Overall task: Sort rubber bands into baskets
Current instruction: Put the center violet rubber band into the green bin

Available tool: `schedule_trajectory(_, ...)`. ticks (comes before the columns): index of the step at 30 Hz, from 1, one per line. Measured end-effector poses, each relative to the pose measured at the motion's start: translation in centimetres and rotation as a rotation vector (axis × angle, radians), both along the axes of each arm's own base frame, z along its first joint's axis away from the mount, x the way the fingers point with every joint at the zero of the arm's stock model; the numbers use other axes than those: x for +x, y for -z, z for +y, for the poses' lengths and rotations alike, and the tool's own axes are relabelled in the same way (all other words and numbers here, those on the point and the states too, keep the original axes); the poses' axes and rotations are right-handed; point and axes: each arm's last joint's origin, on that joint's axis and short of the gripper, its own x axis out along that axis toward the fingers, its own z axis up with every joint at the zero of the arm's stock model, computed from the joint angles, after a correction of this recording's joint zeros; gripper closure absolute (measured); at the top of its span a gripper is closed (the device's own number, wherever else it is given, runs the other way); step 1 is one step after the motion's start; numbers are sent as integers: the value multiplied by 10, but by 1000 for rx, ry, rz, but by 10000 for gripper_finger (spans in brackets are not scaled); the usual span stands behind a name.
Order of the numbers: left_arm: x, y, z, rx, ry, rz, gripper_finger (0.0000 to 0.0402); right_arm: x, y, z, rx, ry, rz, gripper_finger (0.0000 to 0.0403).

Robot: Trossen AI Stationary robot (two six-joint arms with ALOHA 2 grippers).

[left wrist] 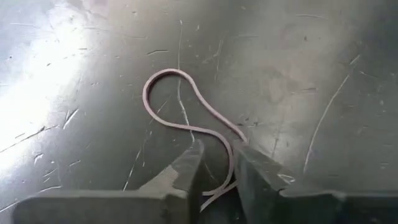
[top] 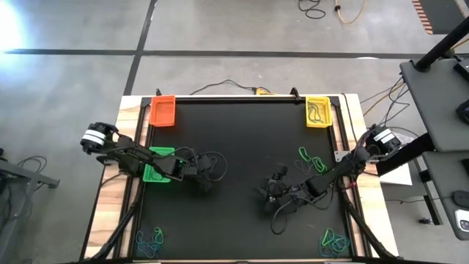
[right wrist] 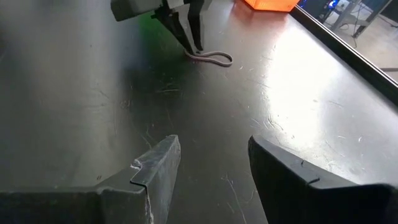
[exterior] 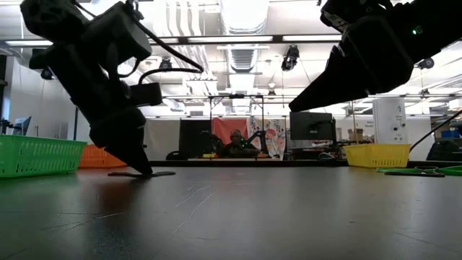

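A thin rubber band (left wrist: 180, 106), pale in these views, lies flat on the black table left of its middle. It also shows in the right wrist view (right wrist: 214, 58). My left gripper (left wrist: 219, 171) (top: 201, 178) points down at the table, narrowly open, one finger on each side of the band's near end. My right gripper (right wrist: 214, 168) (top: 270, 192) is open and empty, right of the middle and above the table, facing my left gripper. The green basket (top: 157, 163) stands at the left edge, the orange basket (top: 163, 110) at the far left and the yellow basket (top: 318, 111) at the far right. My left gripper comes from above, fingertips at the table. The band's near end (left wrist: 231, 163) runs between the two fingers, close to one finger's (left wrist: 252, 171) inner side. I cannot tell whether it touches that finger. The band lies flat on the table.
Loose green and teal bands lie right of the middle (top: 311, 160), at the near left corner (top: 150, 240) and at the near right corner (top: 333, 240). The yellow basket holds some bands. Black cables trail by both arms. A person sits in the room behind the table (exterior: 236, 144).
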Motion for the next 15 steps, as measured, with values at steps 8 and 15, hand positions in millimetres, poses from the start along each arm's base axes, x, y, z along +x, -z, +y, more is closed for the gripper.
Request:
schedule_trajectory(8, -1, 2, 0, -19, 3, -34, 255, 0, 0, 0, 2, 0, 0, 216)
schedule_trajectory(15, -2, 0, 1, -21, 28, -24, 236, 0, 0, 0, 2, -1, 1, 216)
